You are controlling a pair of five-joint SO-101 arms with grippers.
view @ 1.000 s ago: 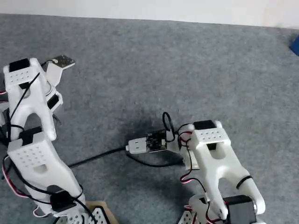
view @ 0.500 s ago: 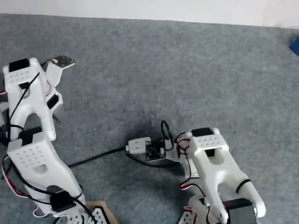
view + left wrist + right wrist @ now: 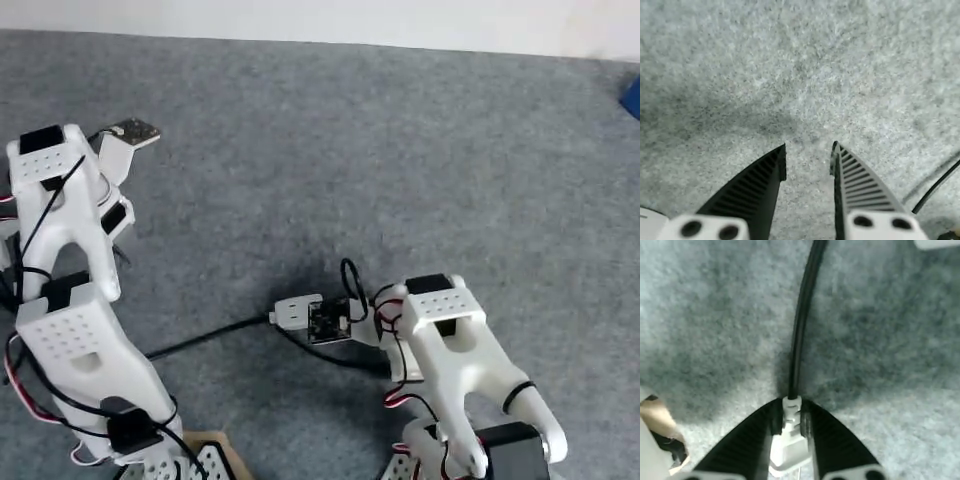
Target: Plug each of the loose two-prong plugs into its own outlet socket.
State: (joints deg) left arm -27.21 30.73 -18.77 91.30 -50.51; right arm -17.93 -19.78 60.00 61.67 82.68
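Right wrist view: the right gripper (image 3: 791,407) is seen clamped on a white plug (image 3: 788,440), whose black cable (image 3: 802,320) runs off across the grey carpet (image 3: 700,300). A white socket block (image 3: 298,312) lies just beside it. Grasping is judged to be in hand; the plug must next be lifted and carried to the socket. One plug, one socket block and two cables are counted. The left gripper (image 3: 808,150) is held open over bare carpet.
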